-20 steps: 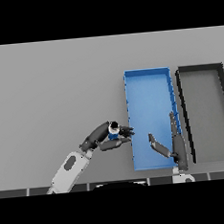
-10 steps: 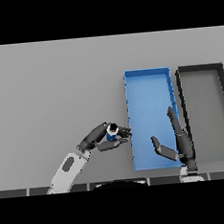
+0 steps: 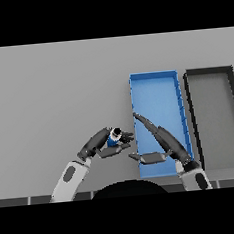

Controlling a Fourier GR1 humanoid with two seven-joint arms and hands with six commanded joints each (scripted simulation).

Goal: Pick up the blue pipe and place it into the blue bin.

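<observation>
Left hand (image 3: 99, 144) grips blue pipe (image 3: 113, 137) beside blue bin (image 3: 154, 90).

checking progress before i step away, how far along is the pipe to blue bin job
Done: the left hand has its fingers curled round the blue pipe, beside the blue bin, left of its left wall. In hand: holding it beside the bin. The right hand is open over the bin's near end. Left: move the pipe over the bin and release; nothing lies inside it yet.

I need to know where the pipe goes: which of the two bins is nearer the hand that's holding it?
The blue bin. It sits just right of the left hand gripping the blue pipe; the black bin lies beyond it.
</observation>
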